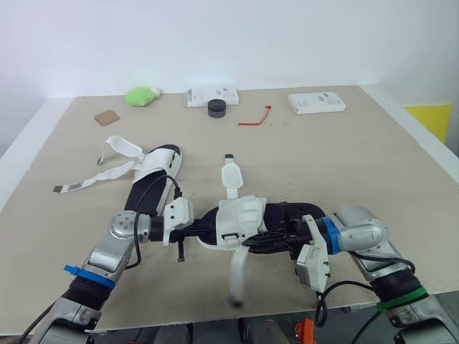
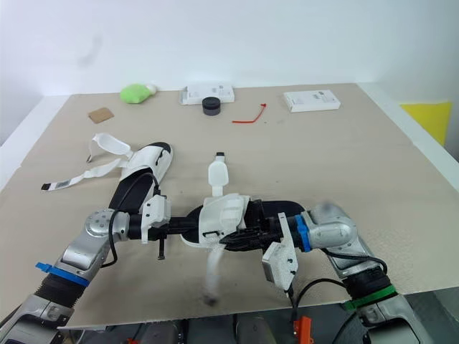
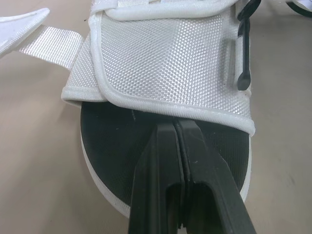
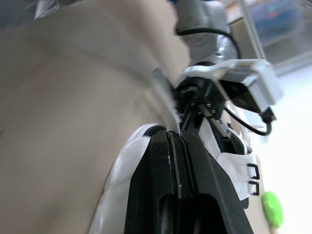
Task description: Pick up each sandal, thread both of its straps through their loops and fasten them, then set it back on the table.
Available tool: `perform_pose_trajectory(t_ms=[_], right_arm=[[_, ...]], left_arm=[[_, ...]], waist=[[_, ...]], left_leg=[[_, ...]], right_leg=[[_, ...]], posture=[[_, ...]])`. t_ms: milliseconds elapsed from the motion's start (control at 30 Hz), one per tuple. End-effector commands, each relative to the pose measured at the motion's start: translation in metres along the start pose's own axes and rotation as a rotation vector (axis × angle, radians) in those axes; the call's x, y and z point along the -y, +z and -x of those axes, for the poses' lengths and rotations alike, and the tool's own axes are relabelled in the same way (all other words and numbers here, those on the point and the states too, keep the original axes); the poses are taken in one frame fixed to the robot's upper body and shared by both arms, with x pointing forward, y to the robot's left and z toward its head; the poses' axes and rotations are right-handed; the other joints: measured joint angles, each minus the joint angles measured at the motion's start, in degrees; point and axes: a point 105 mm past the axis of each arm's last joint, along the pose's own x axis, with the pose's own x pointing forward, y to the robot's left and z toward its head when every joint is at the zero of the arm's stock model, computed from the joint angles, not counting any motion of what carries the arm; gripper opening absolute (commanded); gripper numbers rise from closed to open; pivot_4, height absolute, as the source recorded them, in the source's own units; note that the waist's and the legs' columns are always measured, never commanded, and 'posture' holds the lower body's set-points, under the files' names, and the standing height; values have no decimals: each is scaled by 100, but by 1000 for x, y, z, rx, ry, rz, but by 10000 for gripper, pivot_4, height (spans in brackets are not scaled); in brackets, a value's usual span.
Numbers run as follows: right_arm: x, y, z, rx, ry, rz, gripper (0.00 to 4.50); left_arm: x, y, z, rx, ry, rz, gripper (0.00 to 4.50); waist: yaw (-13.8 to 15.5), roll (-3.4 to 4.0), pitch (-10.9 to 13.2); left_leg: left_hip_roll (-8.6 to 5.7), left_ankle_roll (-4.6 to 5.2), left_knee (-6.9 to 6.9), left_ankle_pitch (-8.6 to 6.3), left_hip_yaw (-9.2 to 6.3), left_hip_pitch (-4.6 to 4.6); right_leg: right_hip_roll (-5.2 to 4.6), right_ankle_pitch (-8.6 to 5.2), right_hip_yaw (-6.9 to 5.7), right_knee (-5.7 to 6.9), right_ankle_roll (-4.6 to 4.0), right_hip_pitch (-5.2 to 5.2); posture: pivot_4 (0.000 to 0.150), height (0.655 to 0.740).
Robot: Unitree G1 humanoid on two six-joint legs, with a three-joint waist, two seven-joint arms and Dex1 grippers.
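Left gripper (image 1: pixel 203 228) closed tight, tips at near sandal (image 1: pixel 241 213) insole. Right gripper (image 1: pixel 259 242) pinches loose strap (image 1: pixel 237 276). Judgement: feed squarely through buckle loop (image 3: pixel 243 53), 1 steady pull.

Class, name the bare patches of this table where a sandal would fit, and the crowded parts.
Free: right side of the table, between white box and held sandal; also the middle, nearer than the red tie. Crowded: far edge, and left around the second sandal.
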Motion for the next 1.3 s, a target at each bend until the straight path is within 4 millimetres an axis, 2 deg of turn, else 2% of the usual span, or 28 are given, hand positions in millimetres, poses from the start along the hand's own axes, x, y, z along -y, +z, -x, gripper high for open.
perform_pose_trajectory(t_ms=[33,133,167,233,400,500,600,700,767,833,900,1000,1033,1133,1200,1300], right_arm=[[-2,-3,4,-32,40,-12,447],[-2,-3,8,-55,73,-98,447],[-3,-4,9,-65,94,-126,3334],[-5,-3,12,-78,127,-167,10093],[-6,-4,18,-102,170,-175,34779],[1,-7,27,-124,173,-161,34779],[7,-13,47,-193,215,-198,34779],[23,-18,72,-272,177,-339,34779],[34,-17,90,-320,132,-512,34779],[44,-13,107,-350,81,-760,34779],[47,-4,115,-324,50,-1000,34779],[43,20,114,-210,46,-1385,34779],[35,27,111,-205,80,-1494,34779],[17,46,94,-156,144,-1695,34779],[12,56,80,-66,149,-1811,34779],[9,60,67,-23,112,-1892,34779]], left_arm=[[17,-48,6,-177,-33,139,0],[16,-48,6,-177,-33,140,0],[16,-48,6,-177,-32,140,0],[16,-48,5,-176,-32,140,0],[15,-48,4,-172,-31,141,0],[15,-48,3,-170,-32,142,0],[15,-47,3,-170,-33,143,0],[15,-47,4,-170,-34,145,0],[15,-47,5,-172,-35,145,0],[15,-47,6,-173,-38,146,0],[15,-46,6,-173,-44,145,0],[16,-45,6,-176,-56,137,0],[16,-44,6,-177,-58,134,0],[18,-38,6,-166,-63,131,0],[19,-32,5,-153,-67,128,0],[22,-25,5,-137,-74,134,0]], waist=[[6,0,-1],[18,0,-1],[22,0,-1],[32,0,-1],[34,0,-1],[33,-1,0],[36,-6,5],[37,-11,8],[45,-9,7],[56,-5,4],[58,0,1],[60,0,-1],[61,-1,-1],[55,-9,-2],[46,-11,-1],[41,-21,5]], left_leg=[[0,0,-1,0,0,0],[0,0,-4,0,0,3],[0,0,-5,0,0,5],[1,0,-7,0,0,7],[3,0,-12,0,1,17],[3,1,-12,0,7,31],[3,0,-14,0,12,56],[-2,-5,-25,-3,19,80],[-3,-5,-35,-3,26,80],[-4,-5,-48,-3,28,80],[-3,-5,-59,-3,29,82],[-1,-6,-69,-4,25,84],[1,-9,-69,-6,24,86],[2,-14,-70,-10,22,84],[2,-20,-69,-14,31,82],[2,-24,-68,-17,35,75]], right_leg=[[0,-1,1,0,-1,0],[-1,-1,2,0,-2,2],[-1,-1,2,0,-3,2],[0,-1,2,0,-4,3],[1,-2,2,0,-6,5],[-1,-2,3,0,-6,15],[-8,-2,4,0,-6,39],[-22,-11,4,0,-14,44],[-27,-13,6,0,-16,54],[-29,-17,6,0,-22,50],[-29,-21,6,0,-26,47],[-27,-30,2,0,-32,47],[-25,-31,0,0,-34,47],[-24,-40,-2,0,-29,45],[-25,-42,3,0,-26,40],[-21,-43,5,0,-21,33]], posture=[[1500,7400],[1500,7400],[1500,7400],[1500,7400],[1500,7400],[1500,7400],[1500,7400],[1500,7400],[1500,7400],[1500,7400],[1500,7400],[1500,7400],[1500,7400],[1500,7400],[1500,7400],[1500,7400]])
